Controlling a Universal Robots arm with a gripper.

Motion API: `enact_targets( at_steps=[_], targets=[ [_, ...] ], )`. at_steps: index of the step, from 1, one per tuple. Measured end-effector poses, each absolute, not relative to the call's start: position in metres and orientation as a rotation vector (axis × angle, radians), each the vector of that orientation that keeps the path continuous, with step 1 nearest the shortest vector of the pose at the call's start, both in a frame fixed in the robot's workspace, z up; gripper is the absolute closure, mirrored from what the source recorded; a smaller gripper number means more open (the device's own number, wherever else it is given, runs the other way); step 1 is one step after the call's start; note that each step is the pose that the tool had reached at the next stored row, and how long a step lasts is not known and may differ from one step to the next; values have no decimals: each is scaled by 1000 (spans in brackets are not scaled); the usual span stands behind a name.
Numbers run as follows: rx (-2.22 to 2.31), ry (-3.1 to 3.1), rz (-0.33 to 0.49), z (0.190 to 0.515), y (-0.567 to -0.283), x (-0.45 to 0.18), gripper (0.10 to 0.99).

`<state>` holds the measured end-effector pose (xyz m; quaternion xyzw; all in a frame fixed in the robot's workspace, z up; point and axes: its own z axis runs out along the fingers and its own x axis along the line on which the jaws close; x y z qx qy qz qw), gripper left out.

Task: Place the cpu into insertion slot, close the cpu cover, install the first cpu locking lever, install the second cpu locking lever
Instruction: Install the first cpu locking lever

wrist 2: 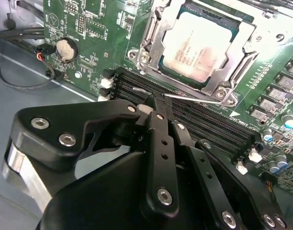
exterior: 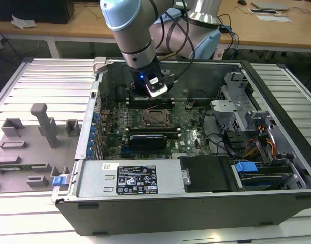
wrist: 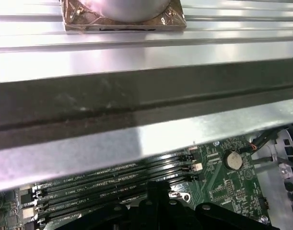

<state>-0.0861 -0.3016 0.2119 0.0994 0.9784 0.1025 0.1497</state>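
I am watching an open computer case [exterior: 196, 203] lying on its side on a slatted metal table [exterior: 48, 81], with a grey moulded fixture tray [exterior: 23, 152] sitting at the exterior view's left. The robot arm [exterior: 137, 35] is reaching down from the upper middle of that frame into the case, its wrist hanging just above the green board [exterior: 193, 137].

In the middle of the exterior view, the insertion slot [exterior: 156, 118] is sitting just below the wrist. In the second wrist view the cpu [wrist 2: 201, 43] is lying in that slot with its pale silvery top facing up. The cpu cover [wrist 2: 153, 43] is lying flat around it, framing the chip through its window.

The gripper [wrist 2: 153, 101] is hanging over the long black memory slots [wrist 2: 208, 124] just beside the socket. Its black fingers [wrist 2: 158, 143] are drawn together, with no gap showing at the tips. The tips are sitting right at one end of a thin metal locking lever [wrist 2: 192, 98], which is running along the socket's near edge. I cannot tell whether the lever is actually pinched between them or merely touching.

A round coin battery [wrist 2: 66, 48] is sitting on the board, well apart from the socket. In the first wrist view I am seeing the case's bright metal wall [wrist: 136, 139] across the frame, with the memory slots and the battery showing beyond its edge.
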Motion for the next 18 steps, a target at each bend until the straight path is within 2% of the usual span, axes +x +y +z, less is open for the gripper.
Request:
enact_targets(
  at_steps=[18],
  targets=[
    [355,2800,283,198,-301,-84,980]
  ],
)
